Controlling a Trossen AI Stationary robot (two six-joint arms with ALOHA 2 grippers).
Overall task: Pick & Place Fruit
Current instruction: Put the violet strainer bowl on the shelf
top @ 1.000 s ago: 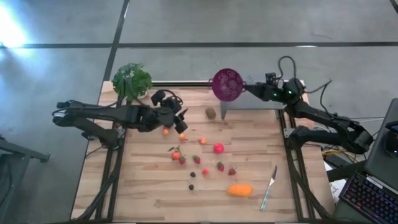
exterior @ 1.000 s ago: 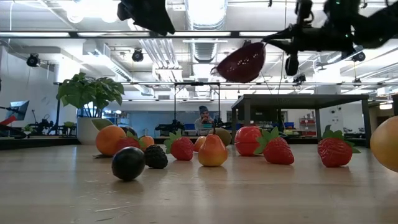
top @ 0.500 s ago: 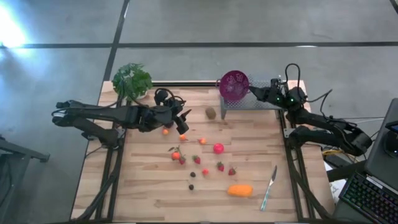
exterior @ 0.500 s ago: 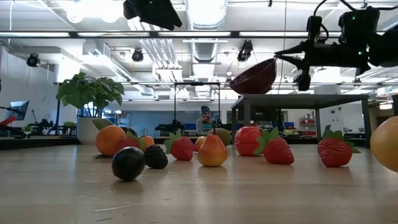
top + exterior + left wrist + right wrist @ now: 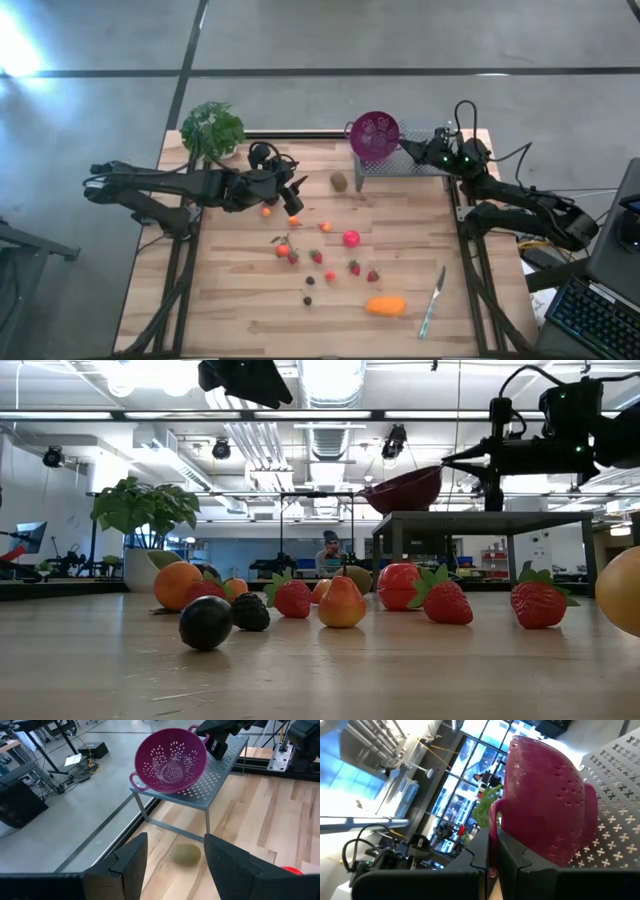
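High view: fruit [image 5: 330, 275] scattered mid surface [image 5: 240, 310]; right gripper [image 5: 408, 151] clamped on pink colander [image 5: 375, 136] handle, over grey rack [image 5: 415, 165] far right
Left wrist view: left gripper [image 5: 172, 865] fingers apart, empty, above kiwi [image 5: 186, 855]
Low view: fruit resting on surface

Left arm reaches in from table's left edge, stretched high and near-horizontal toward table's middle. Left gripper [image 5: 291, 193] hangs above far-left part of table, fingers [image 5: 131, 861] parted, nothing between them. Right arm folded at table's far right corner, forearm angled toward far edge. Right gripper [image 5: 407, 148] pinched closed on colander [image 5: 374, 136] handle, fingers [image 5: 479, 851] pressed together.
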